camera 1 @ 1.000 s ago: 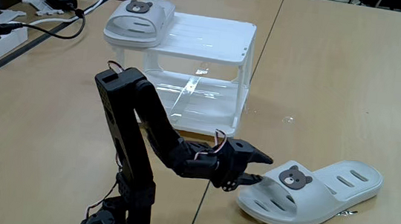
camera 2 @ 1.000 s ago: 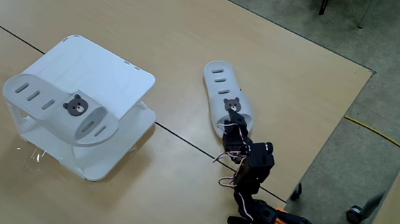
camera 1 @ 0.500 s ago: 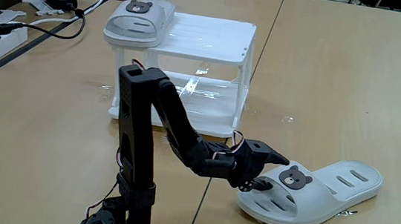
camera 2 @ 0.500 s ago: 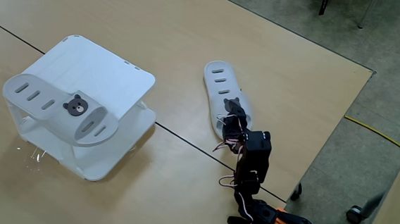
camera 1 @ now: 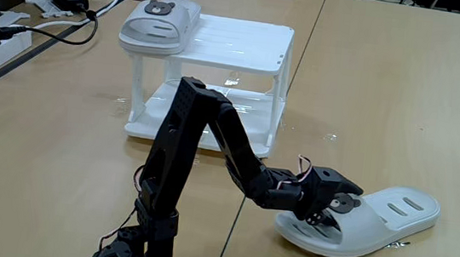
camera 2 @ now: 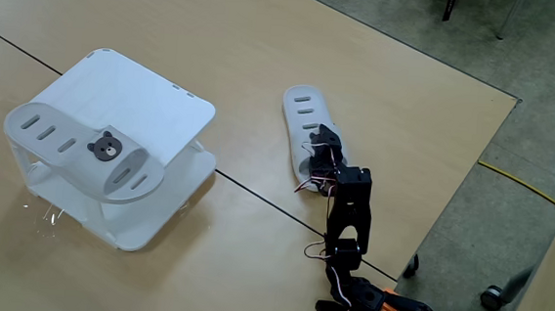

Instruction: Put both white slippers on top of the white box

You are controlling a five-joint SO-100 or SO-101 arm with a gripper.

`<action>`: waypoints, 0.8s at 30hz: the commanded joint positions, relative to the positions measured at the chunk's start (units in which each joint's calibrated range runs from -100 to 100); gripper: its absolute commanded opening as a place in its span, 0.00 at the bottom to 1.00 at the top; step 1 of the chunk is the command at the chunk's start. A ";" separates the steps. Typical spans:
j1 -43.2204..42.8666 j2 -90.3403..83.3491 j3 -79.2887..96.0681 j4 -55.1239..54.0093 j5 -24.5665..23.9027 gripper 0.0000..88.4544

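Reaching farther out since a second ago, the arm has stretched low and brought its pincer [camera 1: 331,209] onto the strap of the second white slipper [camera 1: 383,216], covering the bear emblem that showed before. That slipper lies flat on the counter [camera 1: 388,94] near its right edge in a fixed view. The first slipper [camera 1: 157,22] already rests on the white box [camera 1: 247,43], at its far left corner. The jaws have not yet closed on the strap. Grasping the second slipper seems the step in hand; next it likely needs a firm pinch, then a lift toward the box's bare side.
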 commanded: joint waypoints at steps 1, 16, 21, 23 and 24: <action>0.59 -0.78 -4.53 -1.10 0.42 0.13; -4.51 -24.33 -20.50 33.50 0.42 0.01; -4.59 -27.95 -33.49 42.39 0.42 0.01; -4.51 -29.21 -37.55 44.72 0.42 0.01; -4.51 -29.80 -39.35 45.23 0.42 0.01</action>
